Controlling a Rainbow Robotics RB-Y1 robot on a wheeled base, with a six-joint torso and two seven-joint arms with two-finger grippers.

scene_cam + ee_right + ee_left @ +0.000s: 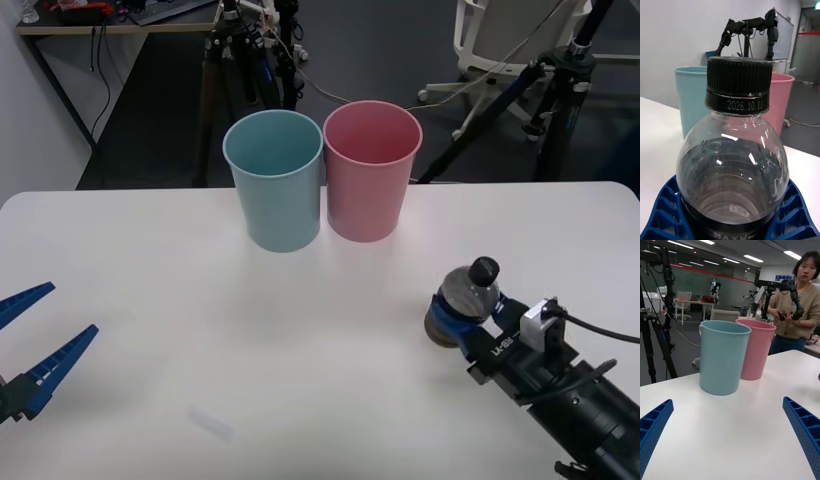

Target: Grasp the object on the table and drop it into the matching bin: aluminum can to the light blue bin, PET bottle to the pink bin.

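Observation:
The PET bottle [466, 300], clear with a black cap and a dark lower half, is held up over the right of the white table [200, 330]. My right gripper [455, 322] is shut on its lower body; in the right wrist view the bottle [733, 165] sits between the blue ribbed fingers [662, 213]. The pink bin [370, 170] and the light blue bin [276, 178] stand side by side at the table's far middle, beyond the bottle. My left gripper [25, 345] hangs open at the left edge, holding nothing, facing the light blue bin [723, 356] and the pink bin [755, 348].
Tripod legs [560, 100] and a white chair base stand on the floor behind the table's far edge. Bare tabletop stretches between the two arms and in front of the bins.

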